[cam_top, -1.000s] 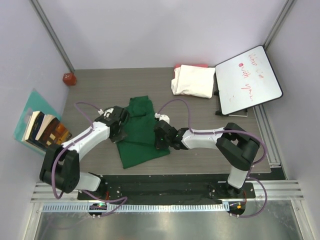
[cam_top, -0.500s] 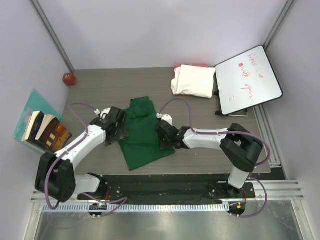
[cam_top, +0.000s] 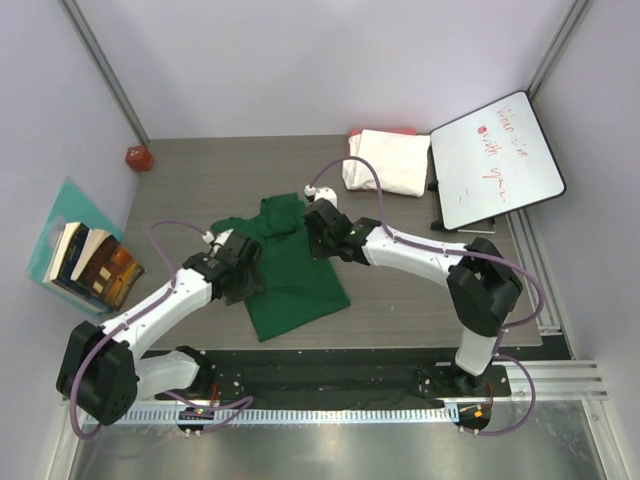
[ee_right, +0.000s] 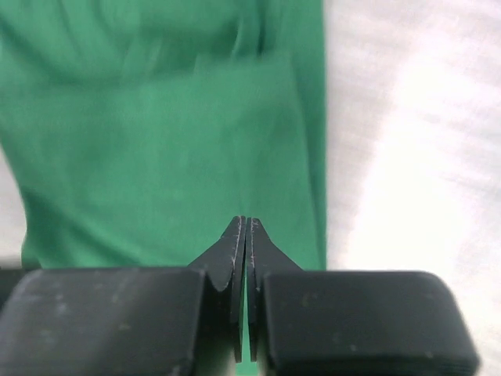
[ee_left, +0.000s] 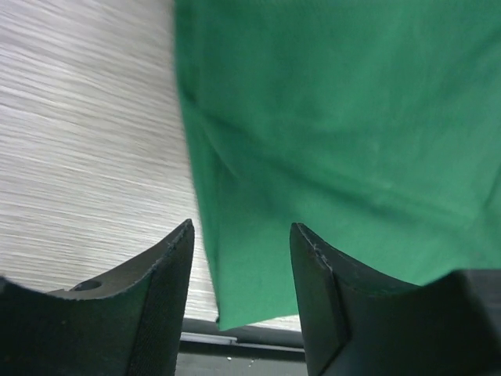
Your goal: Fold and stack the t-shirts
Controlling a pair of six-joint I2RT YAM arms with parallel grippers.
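A: Left side?
B: Left gripper (cam_top: pixel 243 285) sits low over the left edge of the dark green t-shirt (cam_top: pixel 295 290). Jaws apart, nothing between them. Its wrist view shows the cloth edge and bare table (ee_left: pixel 86 141) past the gap.
A: Shirt position?
B: Mid-table, lying flat, rumpled at its far end.
A: Right arm?
B: Right gripper (cam_top: pixel 320 232) is over the shirt's far-right part. Fingers pressed together, no cloth visible between the tips.
A: Other shirts?
B: Cream-white folded bundle (cam_top: pixel 385 162) at the far right, red-pink cloth edge (cam_top: pixel 380 131) showing behind it. Just beside the whiteboard (cam_top: pixel 495 160), well apart from the green one.
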